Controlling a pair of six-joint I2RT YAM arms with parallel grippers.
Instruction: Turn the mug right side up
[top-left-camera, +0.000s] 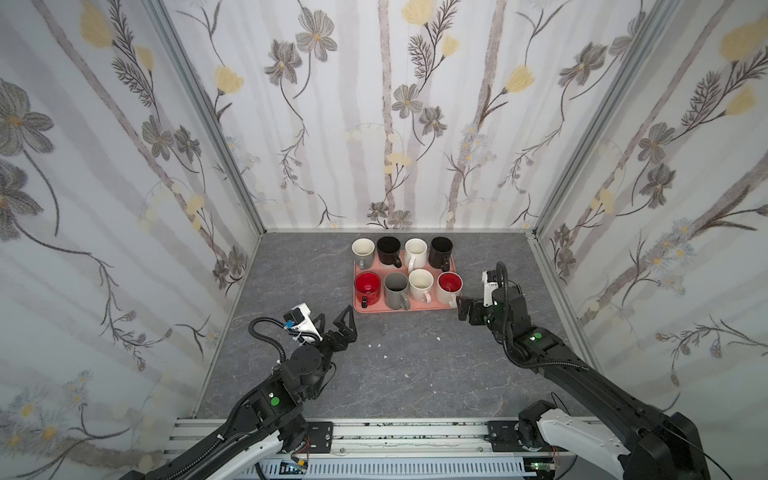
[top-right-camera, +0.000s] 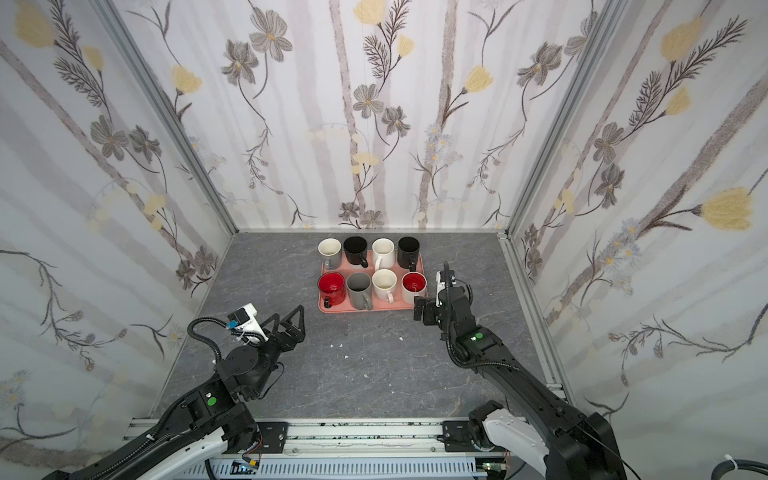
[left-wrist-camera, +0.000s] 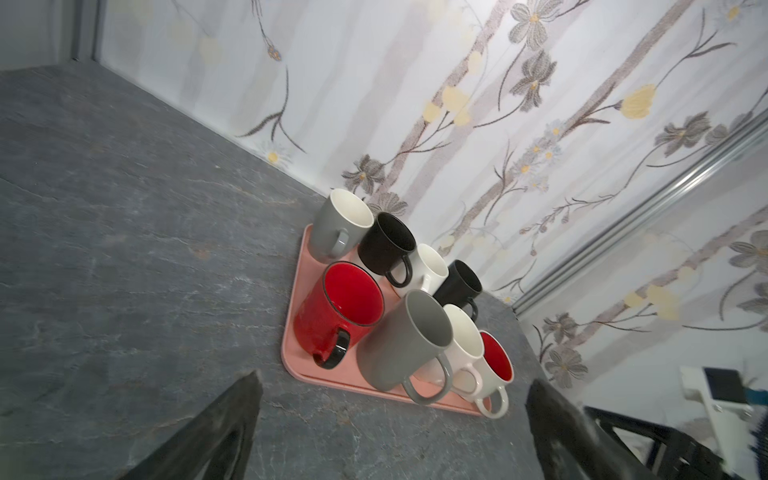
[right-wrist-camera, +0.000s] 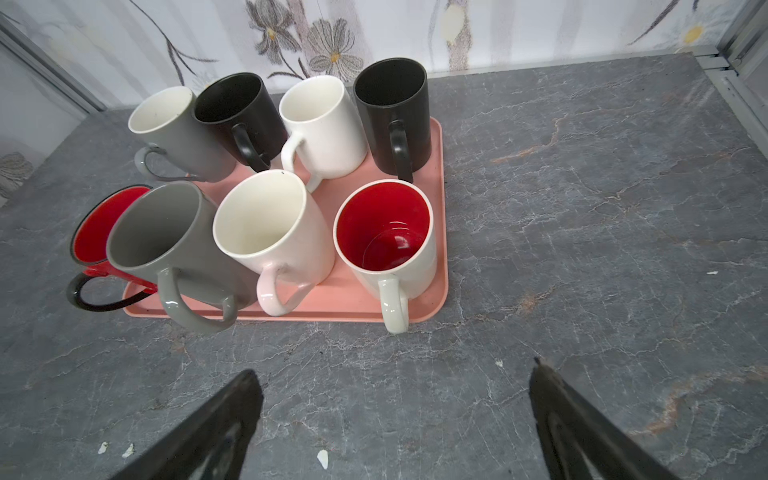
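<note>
Nearest the base, the left gripper (top-left-camera: 333, 316) hovers over the grey table (top-left-camera: 407, 374), its fingers spread wide with nothing between them, short of the near left corner of the pink tray (top-left-camera: 380, 310). Farther out on the right, the right gripper (right-wrist-camera: 395, 370) also stands wide open and empty, its fingertips just short of the handle of the white mug with the red inside (right-wrist-camera: 386, 237), which stands mouth up on the tray's near right corner. Seven other mugs (top-left-camera: 397, 286), all mouth up, fill the remaining places in two rows reaching back toward the floral wall (top-left-camera: 374, 124).
</note>
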